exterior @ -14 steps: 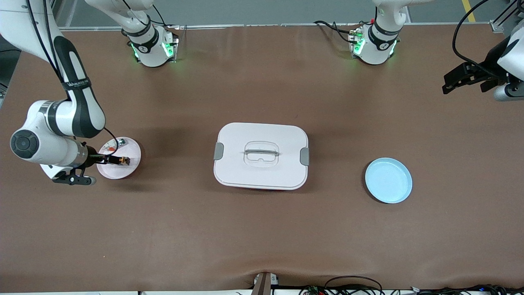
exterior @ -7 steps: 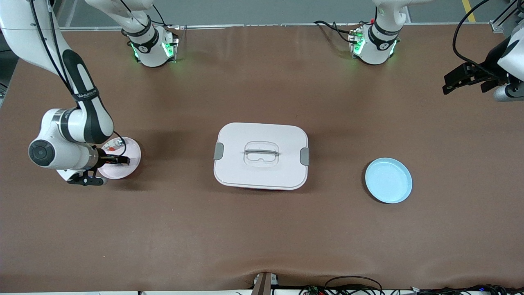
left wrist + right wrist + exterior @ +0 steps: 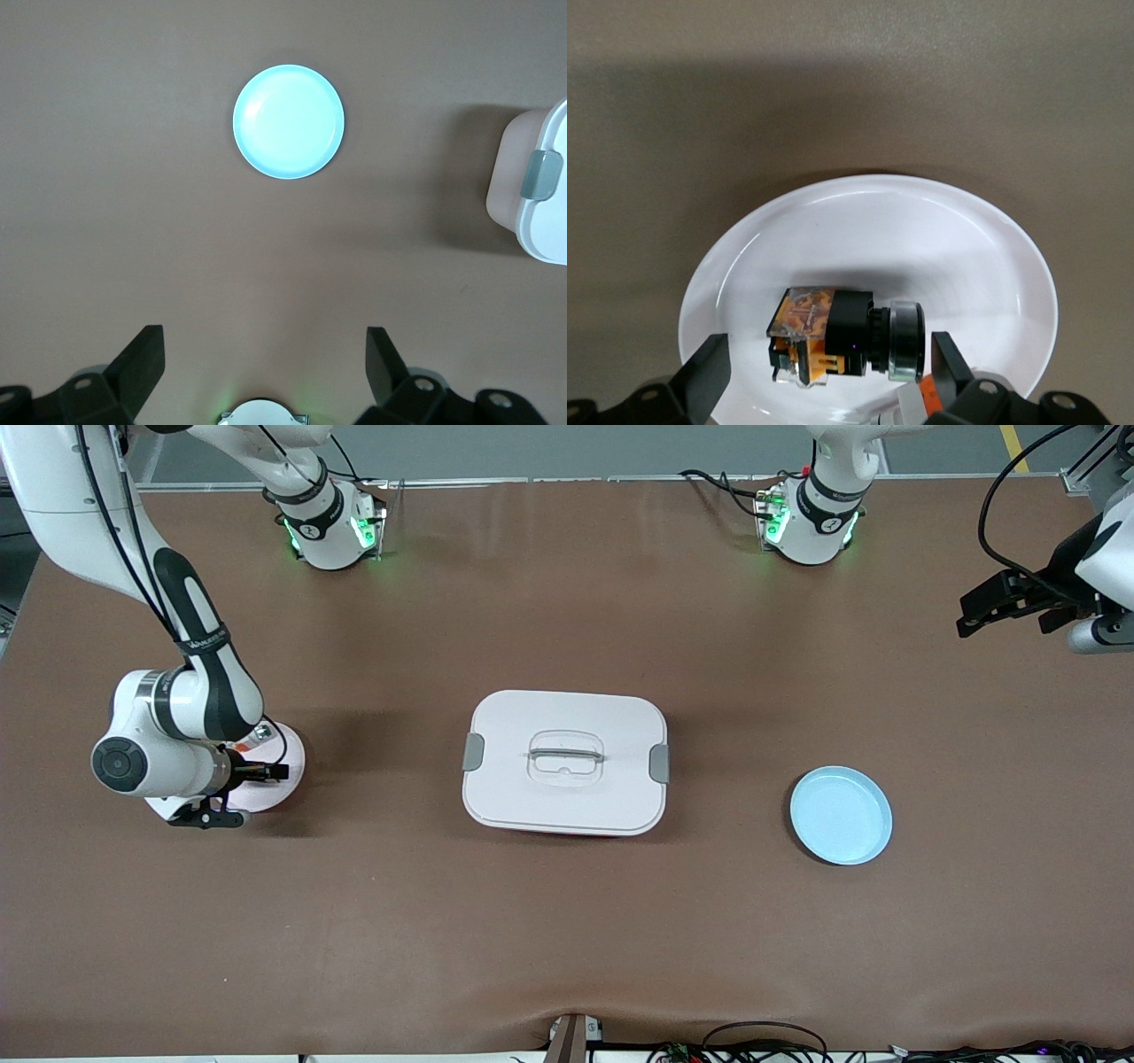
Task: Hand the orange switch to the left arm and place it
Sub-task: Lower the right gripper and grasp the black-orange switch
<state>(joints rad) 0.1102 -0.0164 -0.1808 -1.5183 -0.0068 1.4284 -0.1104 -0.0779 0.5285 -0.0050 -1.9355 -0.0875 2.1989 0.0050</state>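
Note:
The orange switch (image 3: 846, 345), a small black part with orange markings and a silvery end, lies on the pink plate (image 3: 859, 230) at the right arm's end of the table. My right gripper (image 3: 829, 354) is open and low over the plate, one finger on each side of the switch, with gaps showing. In the front view the right gripper (image 3: 259, 771) covers part of the pink plate (image 3: 291, 755). My left gripper (image 3: 1010, 598) is open and empty, up in the air over the left arm's end of the table. It also shows in the left wrist view (image 3: 264, 365). The white box (image 3: 564, 762) stands mid-table.
A blue plate (image 3: 840, 815) lies between the box and the left arm's end, nearer the front camera; it also shows in the left wrist view (image 3: 288, 122). A small silvery-clear piece with a red-orange bit (image 3: 921, 396) lies on the pink plate beside the switch.
The right arm's wrist has swung toward the pink plate, bringing the gripper closer round the switch. The left gripper has barely shifted. The switch has not moved.

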